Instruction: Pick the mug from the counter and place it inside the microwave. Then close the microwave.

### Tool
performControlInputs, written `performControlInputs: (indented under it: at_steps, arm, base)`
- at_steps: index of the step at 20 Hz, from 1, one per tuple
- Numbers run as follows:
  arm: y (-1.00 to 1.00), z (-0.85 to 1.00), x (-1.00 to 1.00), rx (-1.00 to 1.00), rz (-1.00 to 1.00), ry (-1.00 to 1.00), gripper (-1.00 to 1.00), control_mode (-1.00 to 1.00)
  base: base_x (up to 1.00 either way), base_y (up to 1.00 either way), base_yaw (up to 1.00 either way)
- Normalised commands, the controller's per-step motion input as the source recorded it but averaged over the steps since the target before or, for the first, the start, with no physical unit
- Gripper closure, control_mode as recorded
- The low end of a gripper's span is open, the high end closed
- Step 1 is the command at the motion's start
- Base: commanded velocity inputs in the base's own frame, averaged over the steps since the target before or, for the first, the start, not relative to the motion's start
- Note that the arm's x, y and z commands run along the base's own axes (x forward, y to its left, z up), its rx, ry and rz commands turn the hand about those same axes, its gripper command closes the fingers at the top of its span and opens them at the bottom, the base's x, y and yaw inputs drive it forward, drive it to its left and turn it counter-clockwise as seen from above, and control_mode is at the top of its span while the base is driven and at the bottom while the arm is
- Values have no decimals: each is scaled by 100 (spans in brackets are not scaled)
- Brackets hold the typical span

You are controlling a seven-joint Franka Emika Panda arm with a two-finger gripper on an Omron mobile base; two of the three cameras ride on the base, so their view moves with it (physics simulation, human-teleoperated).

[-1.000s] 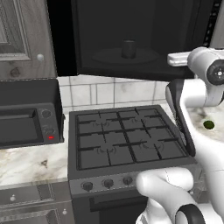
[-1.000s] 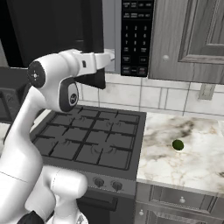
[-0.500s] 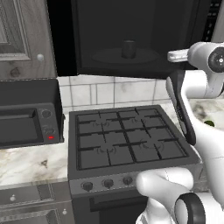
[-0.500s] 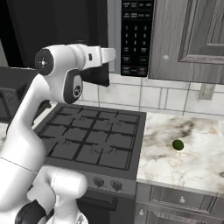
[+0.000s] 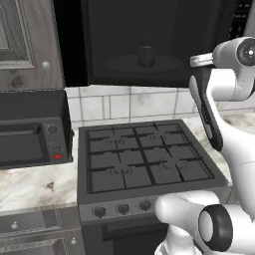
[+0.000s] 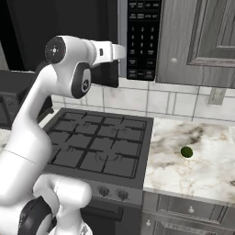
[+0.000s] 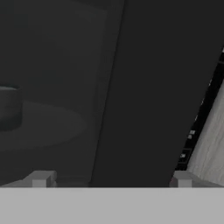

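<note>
Mug [image 5: 146, 55] inside microwave [image 5: 149, 45], hand [image 7: 109, 179] spread wide

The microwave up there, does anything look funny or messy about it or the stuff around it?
Nothing is spilled or broken. The big black wall-mounted microwave stands wide open, and the small cylindrical mug stands upright on its round plate. The gripper is open and empty. One small dark green round thing lies alone on the veined marble counter.
</note>
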Motion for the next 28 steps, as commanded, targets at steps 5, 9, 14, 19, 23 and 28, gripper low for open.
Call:
performControlInputs:
  at_steps: [5, 9, 14, 19, 23, 28]
  arm:
    - [0, 0, 32, 0, 1, 5, -100, -100]
    - [0, -1, 40, 0, 1, 0, -100, -100]
    - [0, -18, 42, 0, 1, 0, -100, -100]
    - [0, -19, 38, 0, 0, 0, -100, -100]
    - [0, -10, 30, 0, 0, -1, -100, -100]
    - [0, -8, 32, 0, 0, 0, -100, -100]
  base:
    - [0, 0, 0]
    - [0, 0, 0]
    - [0, 0, 0]
    - [0, 0, 0]
    - [0, 0, 0]
    - [0, 0, 0]
